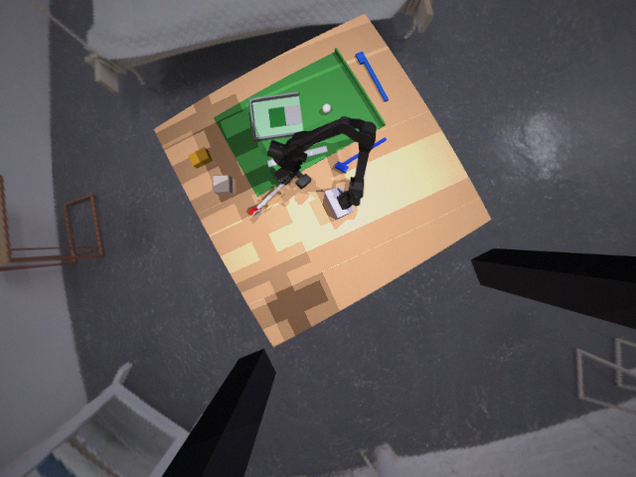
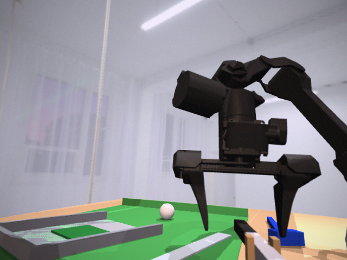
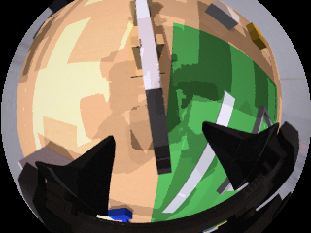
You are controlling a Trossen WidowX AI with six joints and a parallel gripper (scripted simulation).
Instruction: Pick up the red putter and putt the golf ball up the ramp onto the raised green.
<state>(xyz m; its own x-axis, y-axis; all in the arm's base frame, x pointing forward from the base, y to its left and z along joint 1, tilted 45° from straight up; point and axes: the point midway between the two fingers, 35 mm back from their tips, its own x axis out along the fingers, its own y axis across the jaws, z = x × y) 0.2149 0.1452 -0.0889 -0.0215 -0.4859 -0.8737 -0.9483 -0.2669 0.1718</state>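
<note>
The red putter lies with its red head (image 1: 252, 211) at one end. Its pale shaft (image 1: 267, 196) (image 2: 262, 245) (image 3: 148, 58) rests between wooden pegs, and its black grip (image 2: 241, 228) (image 3: 157, 116) points toward the arm. My gripper (image 1: 285, 177) (image 2: 244, 232) (image 3: 159, 133) is open and empty, pointing down, with one finger on each side of the grip's line; the fingertips' exact height is unclear. The golf ball (image 1: 326, 108) (image 2: 167, 211) sits on the green mat. A grey patch, apparently the ramp (image 1: 293, 114) (image 2: 113, 226), adjoins the dark green square (image 1: 276, 116) (image 2: 79, 231) inside grey walls.
A white strip (image 1: 315, 151) (image 2: 196, 245) (image 3: 199, 170) lies on the mat near the gripper. One blue putter (image 1: 359, 154) (image 2: 286, 238) (image 3: 120, 215) lies beside the mat; another (image 1: 377, 81) lies beyond its raised edge. A white block (image 1: 222, 183) and yellow block (image 1: 200, 157) (image 3: 257, 35) stand nearby.
</note>
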